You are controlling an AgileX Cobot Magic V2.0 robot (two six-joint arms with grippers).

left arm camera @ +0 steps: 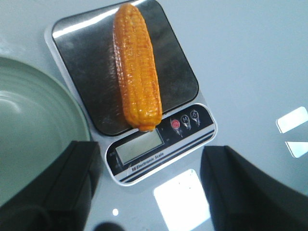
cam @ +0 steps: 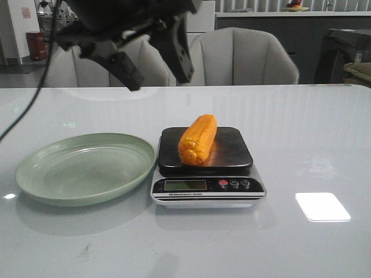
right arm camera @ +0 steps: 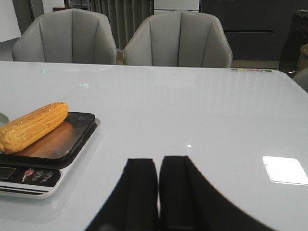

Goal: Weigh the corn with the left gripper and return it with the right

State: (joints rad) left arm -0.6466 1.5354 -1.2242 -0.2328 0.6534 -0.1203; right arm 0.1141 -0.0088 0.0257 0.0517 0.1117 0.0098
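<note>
The orange-yellow corn (cam: 197, 139) lies on the dark platform of the kitchen scale (cam: 233, 152). It also shows in the left wrist view (left arm camera: 138, 67) and the right wrist view (right arm camera: 33, 125). My left gripper (cam: 158, 65) hangs high above the table in front of the scale, open and empty. In its wrist view the left gripper (left arm camera: 149, 185) has wide-apart fingers, above the scale's display. My right gripper (right arm camera: 157, 166) is partly open and empty, low over the table to the right of the scale. It does not show in the front view.
A pale green plate (cam: 43, 165) sits empty to the left of the scale. Two grey chairs (cam: 246, 57) stand behind the table's far edge. A bright light reflection (cam: 322, 206) lies on the glossy table at the right.
</note>
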